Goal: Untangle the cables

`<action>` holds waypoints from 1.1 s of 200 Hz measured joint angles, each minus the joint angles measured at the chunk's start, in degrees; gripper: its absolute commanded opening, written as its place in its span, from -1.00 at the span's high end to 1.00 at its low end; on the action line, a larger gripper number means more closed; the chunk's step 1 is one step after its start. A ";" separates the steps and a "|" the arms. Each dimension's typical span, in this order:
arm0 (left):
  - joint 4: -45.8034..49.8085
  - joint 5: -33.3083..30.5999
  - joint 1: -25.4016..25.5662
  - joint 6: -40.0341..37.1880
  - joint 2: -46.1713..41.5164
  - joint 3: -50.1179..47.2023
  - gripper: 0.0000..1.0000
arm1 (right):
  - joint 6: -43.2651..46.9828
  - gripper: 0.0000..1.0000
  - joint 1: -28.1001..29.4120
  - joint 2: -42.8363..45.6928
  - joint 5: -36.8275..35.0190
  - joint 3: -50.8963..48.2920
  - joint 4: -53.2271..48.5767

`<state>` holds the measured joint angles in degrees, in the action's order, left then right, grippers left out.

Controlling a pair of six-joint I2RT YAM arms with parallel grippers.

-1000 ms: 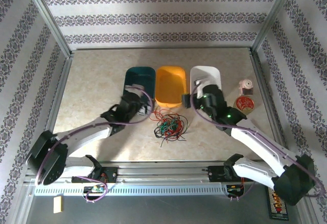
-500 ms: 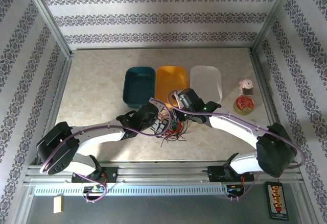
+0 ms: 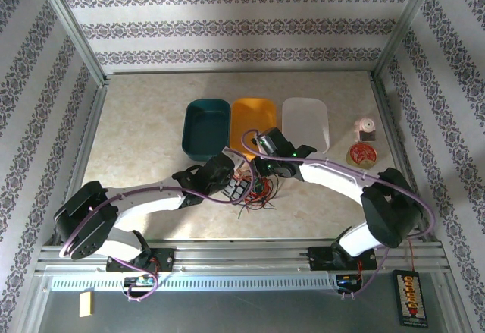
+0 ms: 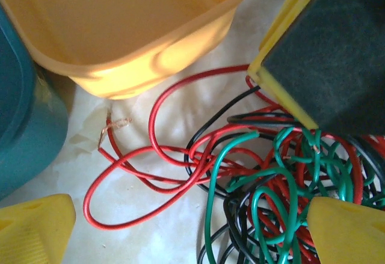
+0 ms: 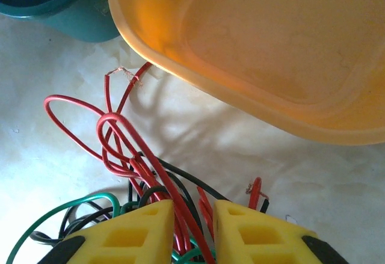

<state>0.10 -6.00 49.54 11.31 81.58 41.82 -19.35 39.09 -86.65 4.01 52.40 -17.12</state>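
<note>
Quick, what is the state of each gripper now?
Left gripper: open, holding nothing.
Right gripper: jaws closed on red strands of the cables.

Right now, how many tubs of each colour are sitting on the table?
Teal tub: 1
Orange tub: 1
White tub: 1
Total: 3 tubs

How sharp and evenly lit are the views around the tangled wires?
Left wrist view: thin red, green and black cables sharp, translucent orange plastic tub glowing brightly, yellow fingertips blurred. Right wrist view: right pincer soft-edged, pale marbled tabletop washed out at left. Top external view: even light.
</note>
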 measured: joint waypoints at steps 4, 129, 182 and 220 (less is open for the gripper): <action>0.04 0.24 -0.13 -0.02 0.00 -0.09 -0.98 | -0.52 0.84 -0.20 -0.15 0.15 0.00 0.13; -0.35 14.08 -5.49 0.20 3.37 1.64 -0.98 | -0.24 1.00 -3.02 14.43 2.58 -0.92 1.16; -1.81 27.28 -7.67 -1.16 4.50 3.39 -0.98 | -1.79 1.00 -3.74 14.49 3.19 -0.87 1.11; -2.23 32.39 -7.65 -2.47 9.14 8.66 -0.94 | -4.13 1.00 -3.74 14.10 4.28 -0.87 1.38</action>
<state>-2.13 26.39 41.89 8.84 90.72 50.48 -23.49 35.35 -72.55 8.29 51.53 -15.75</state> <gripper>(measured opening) 0.994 0.048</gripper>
